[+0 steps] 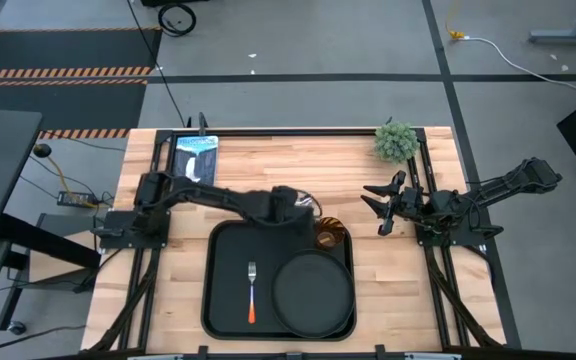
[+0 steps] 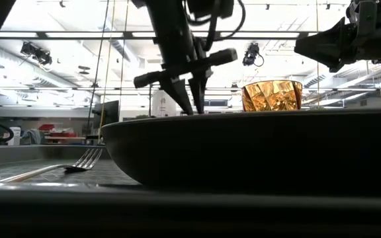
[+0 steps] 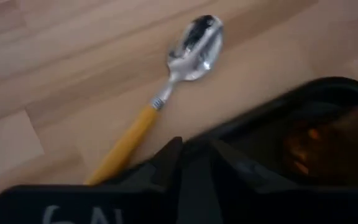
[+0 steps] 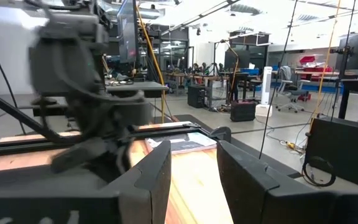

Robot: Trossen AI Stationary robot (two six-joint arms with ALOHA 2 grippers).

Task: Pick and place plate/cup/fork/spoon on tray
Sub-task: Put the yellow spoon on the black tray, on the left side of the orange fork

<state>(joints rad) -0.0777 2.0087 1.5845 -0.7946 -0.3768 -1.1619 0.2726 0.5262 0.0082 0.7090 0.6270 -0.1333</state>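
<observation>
The spoon (image 3: 173,74) lies flat on the wooden table just beyond the tray's far rim, its silver bowl away from my left gripper and its orange handle (image 3: 129,138) running in beside the gripper. My left gripper (image 1: 298,207) hovers over that spot, its fingers a little apart and holding nothing; it also shows in its wrist view (image 3: 194,152). On the black tray (image 1: 226,250) lie the fork (image 1: 252,290) and the round plate (image 1: 313,290). The amber cup (image 1: 329,235) stands in the tray's far right corner. My right gripper (image 1: 380,207) is open and empty, above the table right of the tray.
A small green plant (image 1: 396,142) stands at the table's far right. A blue and white packet (image 1: 196,158) lies at the far left. Bare wood stretches between the tray's far rim and the table's far edge.
</observation>
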